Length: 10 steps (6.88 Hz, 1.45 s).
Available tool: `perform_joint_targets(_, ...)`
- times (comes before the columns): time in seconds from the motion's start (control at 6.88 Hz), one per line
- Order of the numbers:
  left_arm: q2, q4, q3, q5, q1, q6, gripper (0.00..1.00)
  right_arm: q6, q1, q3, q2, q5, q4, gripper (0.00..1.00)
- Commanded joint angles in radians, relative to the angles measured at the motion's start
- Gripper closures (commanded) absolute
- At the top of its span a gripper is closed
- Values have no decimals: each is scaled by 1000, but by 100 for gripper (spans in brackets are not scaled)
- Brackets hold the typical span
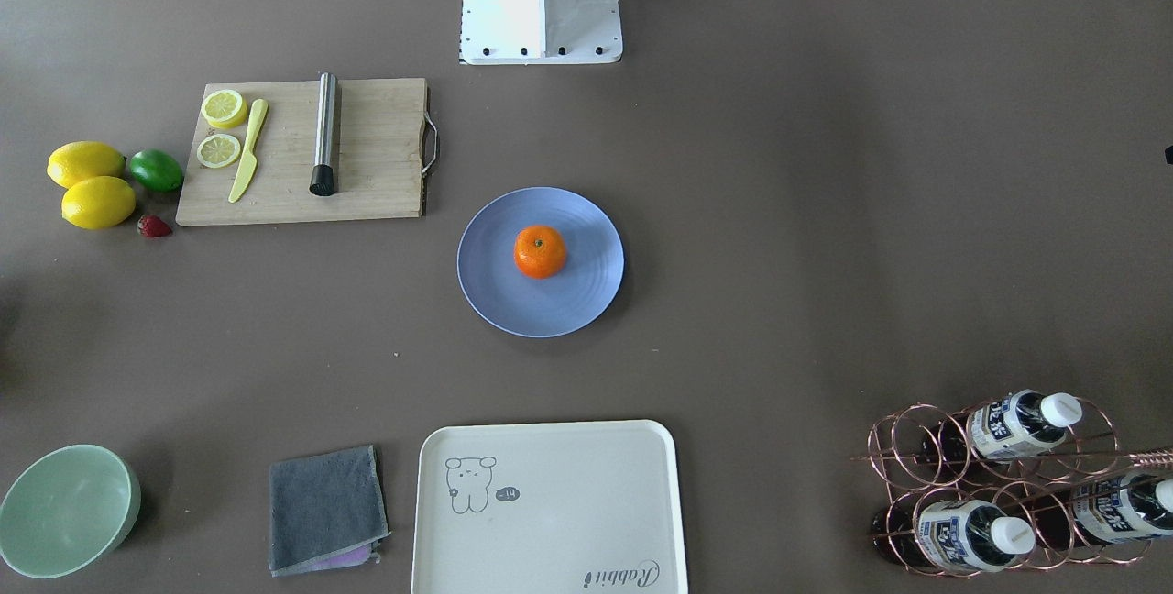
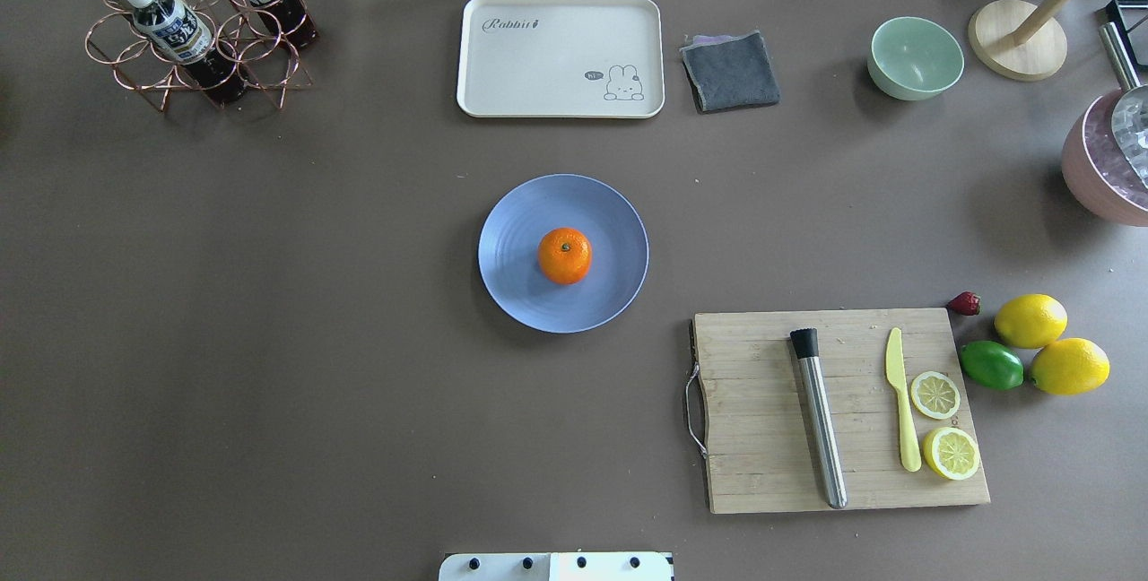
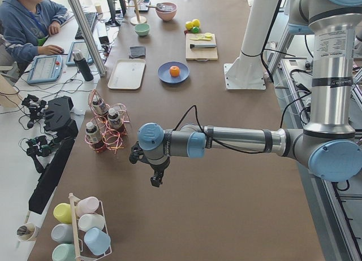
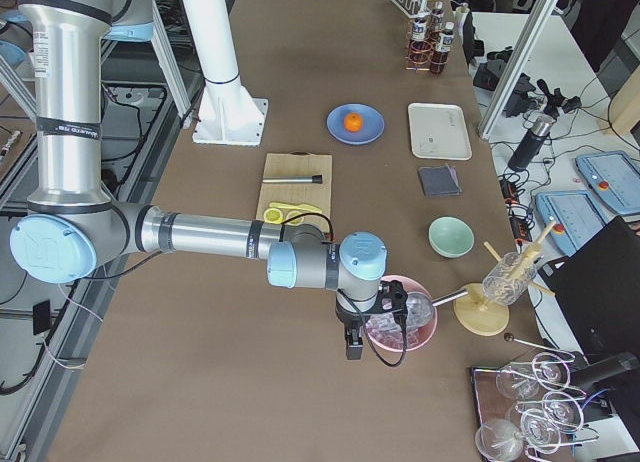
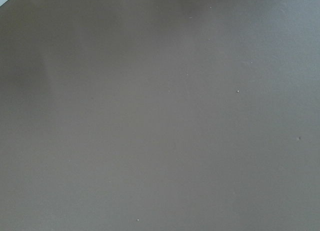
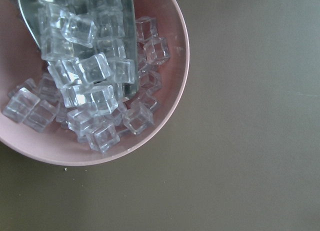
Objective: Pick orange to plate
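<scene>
The orange point(image 2: 565, 255) rests near the middle of the periwinkle-blue plate point(image 2: 512, 287), at the table's centre; both also show in the front view, the orange point(image 1: 540, 251) on the plate point(image 1: 586, 301). Neither gripper is near them. My left gripper point(image 3: 155, 181) hangs over bare table at the left end, seen only in the left side view. My right gripper point(image 4: 352, 347) hangs beside a pink bowl at the right end, seen only in the right side view. From these views I cannot tell whether either is open or shut.
A cutting board point(image 2: 762, 464) holds a steel muddler point(image 2: 821, 420), yellow knife and lemon slices. Lemons point(image 2: 1030, 320), a lime point(image 2: 991, 364) and a strawberry lie beside it. A cream tray point(image 2: 560, 56), grey cloth point(image 2: 730, 70), green bowl point(image 2: 915, 57), bottle rack point(image 2: 193, 34) and pink bowl of ice cubes point(image 6: 165, 116) line the edges.
</scene>
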Motion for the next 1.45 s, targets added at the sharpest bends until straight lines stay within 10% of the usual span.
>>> perform_joint_targets(0.0,22,-1,2,21,-22,0,2,0,17,3,-20,2,2,0)
perform_joint_targets(1.31,16,-1,2,30,-53,0,2,-1,21,16,-35,6,62,0)
